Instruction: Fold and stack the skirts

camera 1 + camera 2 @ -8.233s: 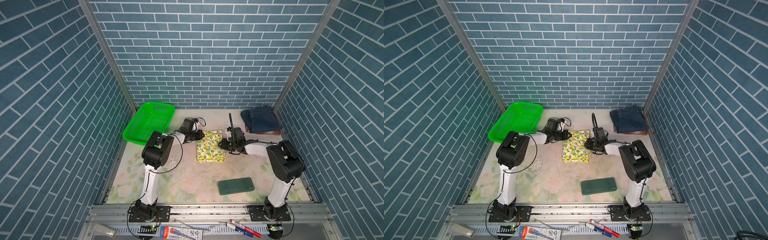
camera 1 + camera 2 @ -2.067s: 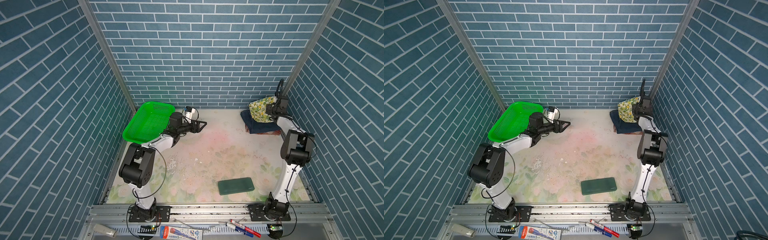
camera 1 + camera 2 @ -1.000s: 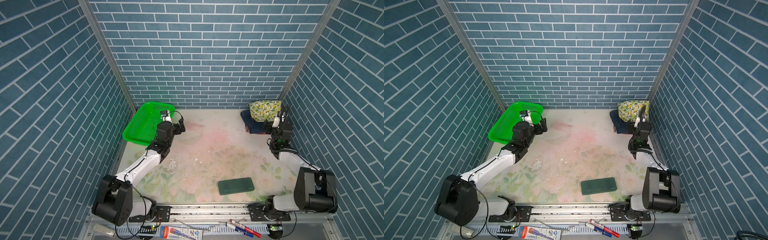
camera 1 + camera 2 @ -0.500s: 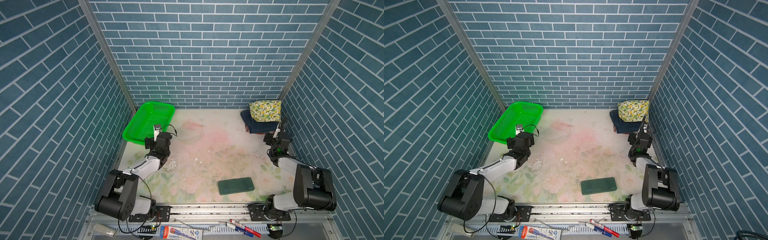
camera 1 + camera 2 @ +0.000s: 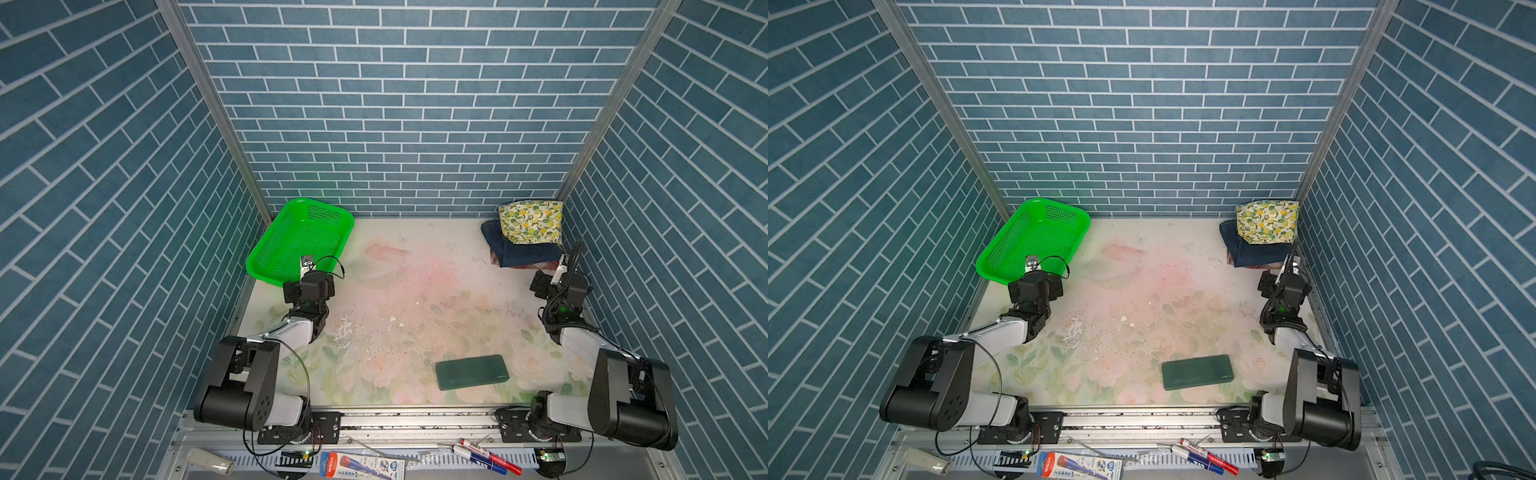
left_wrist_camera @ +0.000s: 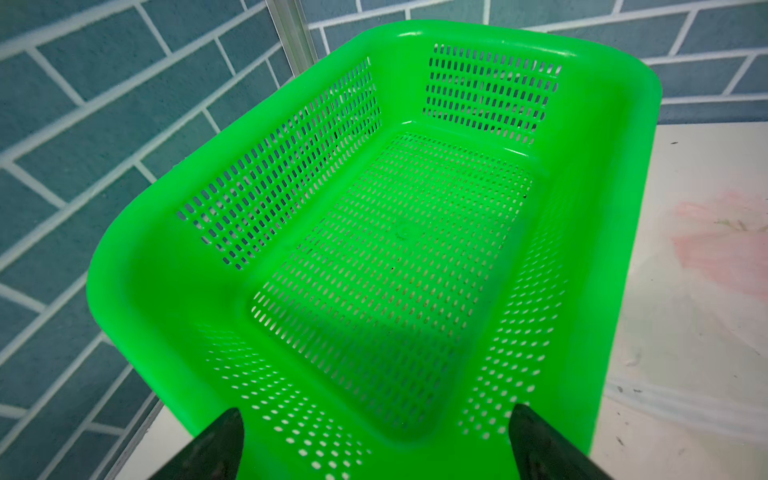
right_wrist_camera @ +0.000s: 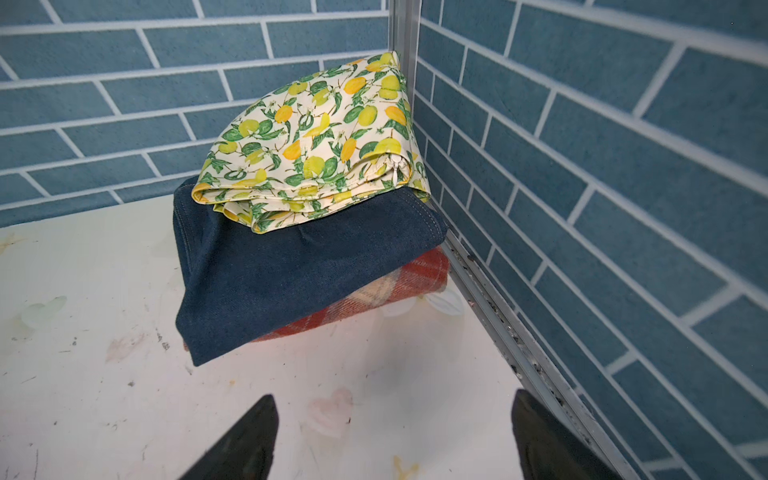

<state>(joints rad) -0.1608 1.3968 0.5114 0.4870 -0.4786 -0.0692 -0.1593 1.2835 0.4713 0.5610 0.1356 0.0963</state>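
Three folded skirts lie stacked in the back right corner. The lemon-print skirt (image 5: 530,221) (image 7: 316,141) is on top, the dark blue denim skirt (image 5: 519,251) (image 7: 291,266) lies under it, and the rust-red plaid skirt (image 7: 374,299) shows as an edge at the bottom. My right gripper (image 7: 392,405) is open and empty, low over the table a little in front of the stack and touching nothing. My left gripper (image 6: 376,419) is open and empty at the near end of the green basket.
The green mesh basket (image 5: 266,266) (image 6: 623,208) stands at the back left with nothing in it. A flat dark green slab (image 5: 471,372) lies near the front, right of centre. Brick-pattern walls close in the left, back and right sides, and a metal rail (image 7: 519,357) runs beside the stack.
Both arms have moved apart toward the sides of the table. The right gripper has moved toward the stack, and the left has moved to the near end of the basket. Both are now open.
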